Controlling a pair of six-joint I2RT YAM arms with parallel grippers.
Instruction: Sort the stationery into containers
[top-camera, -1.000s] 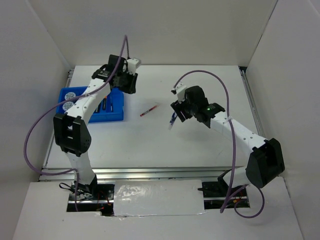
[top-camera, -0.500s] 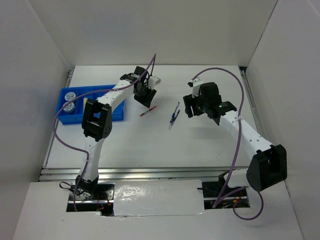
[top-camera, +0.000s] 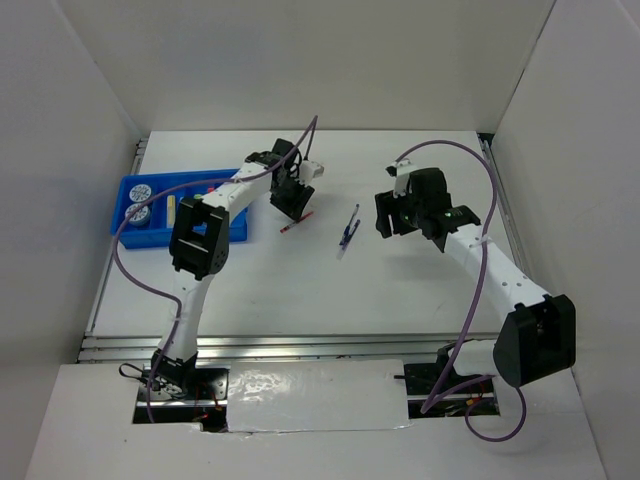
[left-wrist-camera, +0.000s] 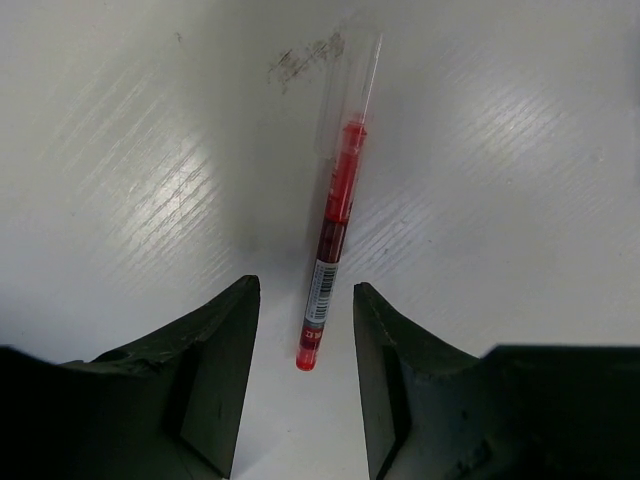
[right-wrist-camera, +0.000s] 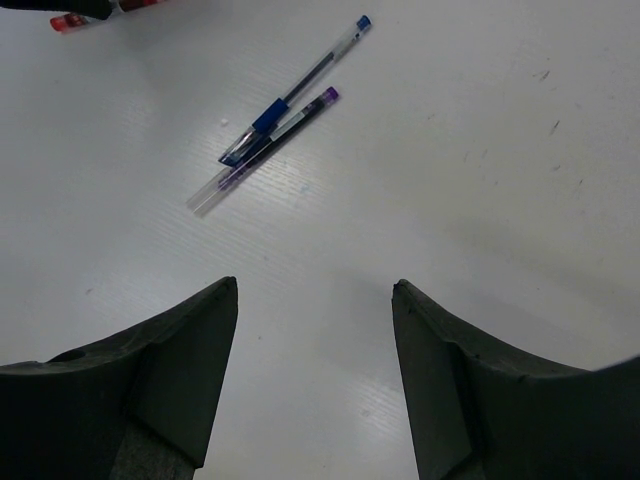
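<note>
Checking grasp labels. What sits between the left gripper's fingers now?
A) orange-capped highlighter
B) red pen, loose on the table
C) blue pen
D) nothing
B: the left wrist view shows the red pen lying on the table between the open fingers of the left gripper, untouched.

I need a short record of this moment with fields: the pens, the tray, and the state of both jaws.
red pen: flat on the table, its lower end between the left jaws
blue pen: flat on the table, close alongside the purple pen
blue tray: at the table's left side, two round pots in it
left jaws: open, one on each side of the red pen, not gripping
right jaws: open, empty, above the table, short of the two pens
</note>
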